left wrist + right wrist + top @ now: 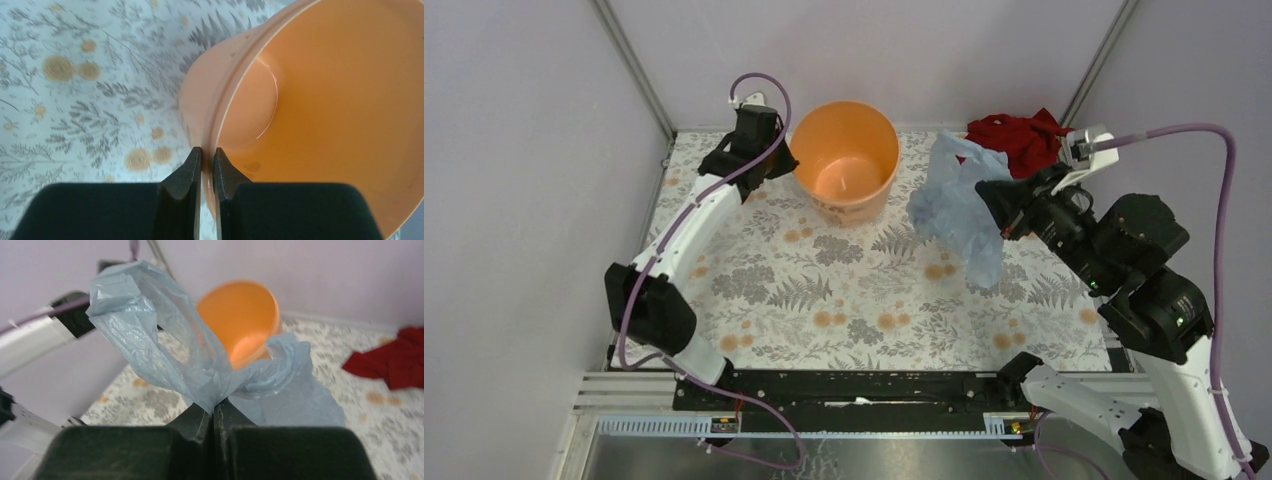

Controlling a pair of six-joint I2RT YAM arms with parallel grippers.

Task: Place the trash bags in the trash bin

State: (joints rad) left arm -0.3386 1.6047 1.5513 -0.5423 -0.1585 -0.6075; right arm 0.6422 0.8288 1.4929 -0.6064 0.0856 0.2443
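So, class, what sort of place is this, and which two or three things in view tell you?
Probably a robot lab work cell: plain pale walls in a metal frame enclose a floral-covered table, two robot arms are bolted to a rail at its near edge, and cables trail from both.

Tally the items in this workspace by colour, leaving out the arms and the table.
Orange: 1, the bucket
Pale blue: 1, the plastic bag
Dark red: 1, the cloth
Total: 3

Pale lilac walls (874, 50) around a fern-patterned tablecloth (864, 290), even light.
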